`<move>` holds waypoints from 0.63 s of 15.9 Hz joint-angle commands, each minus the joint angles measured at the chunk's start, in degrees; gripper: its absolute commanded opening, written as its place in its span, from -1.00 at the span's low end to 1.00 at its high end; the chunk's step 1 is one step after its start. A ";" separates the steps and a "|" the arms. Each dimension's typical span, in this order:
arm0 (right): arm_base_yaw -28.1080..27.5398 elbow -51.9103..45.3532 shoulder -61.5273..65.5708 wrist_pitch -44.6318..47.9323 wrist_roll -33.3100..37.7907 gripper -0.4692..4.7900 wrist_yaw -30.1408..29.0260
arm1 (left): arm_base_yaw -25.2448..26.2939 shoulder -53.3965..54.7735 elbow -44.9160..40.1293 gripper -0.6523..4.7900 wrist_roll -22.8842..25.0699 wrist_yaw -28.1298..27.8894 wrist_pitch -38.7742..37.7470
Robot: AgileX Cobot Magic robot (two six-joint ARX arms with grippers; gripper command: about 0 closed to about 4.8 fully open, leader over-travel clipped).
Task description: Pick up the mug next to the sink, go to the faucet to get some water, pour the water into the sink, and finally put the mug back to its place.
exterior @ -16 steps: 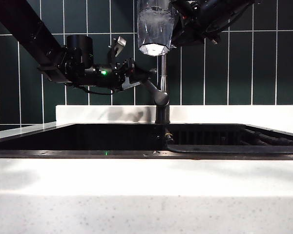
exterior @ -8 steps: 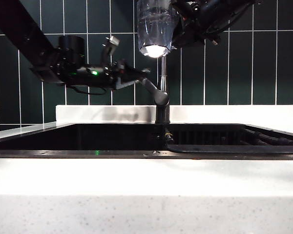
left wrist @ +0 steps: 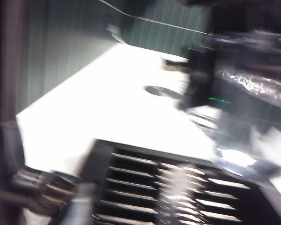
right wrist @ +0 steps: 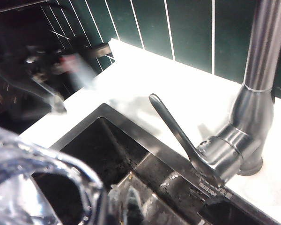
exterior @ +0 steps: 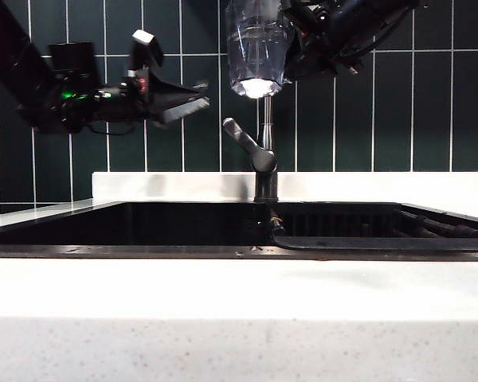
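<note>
A kitchen scene seen from the front: a white counter (exterior: 239,294) carries a long black sink (exterior: 183,227), with dark green tiles (exterior: 430,119) behind. The grey faucet (exterior: 264,151) stands at the sink's back edge, near the middle of the view, its lever (exterior: 240,137) slanting up toward 10 o'clock.

The right tool (exterior: 291,36) is high at 12 o'clock, closed around the clear crinkly mug (exterior: 256,48), which hangs in front of the faucet pipe. In the right wrist view the mug's rim (right wrist: 42,173) fills the near corner, blurred, with the faucet (right wrist: 253,93) and lever (right wrist: 178,136) beyond it.

The left tool (exterior: 193,99) hovers at 10 o'clock, pointing toward the mug, clear of the lever and holding nothing; its jaws are too blurred to tell how wide they stand. The left wrist view is smeared, showing the sink's ribbed rack (left wrist: 178,187) and the mug (left wrist: 253,122)
</note>
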 commanded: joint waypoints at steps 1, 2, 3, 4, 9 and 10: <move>-0.57 0.55 -1.18 -0.96 -1.73 -0.84 -0.46 | 2.45 -0.44 -3.96 -0.32 -23.41 0.33 30.56; -0.72 0.55 -1.20 -1.09 -2.25 -0.84 -0.24 | 3.34 -1.57 -6.45 -0.32 -25.14 0.92 30.53; -0.72 0.52 -1.20 -1.07 -2.27 -0.84 -0.24 | 3.34 -2.71 -8.70 -0.32 -25.16 1.73 30.53; -0.72 0.52 -1.20 -1.07 -2.29 -0.84 0.00 | 3.15 -4.42 -12.09 -0.32 -23.67 1.77 30.53; -0.74 0.50 -1.22 -2.10 -3.67 -0.84 0.39 | 2.10 -20.13 -39.39 -0.58 -9.60 -5.25 30.56; -0.74 0.50 -1.22 -2.97 -4.44 -0.84 0.46 | 1.73 -22.32 -42.29 -0.66 -8.66 -5.22 30.56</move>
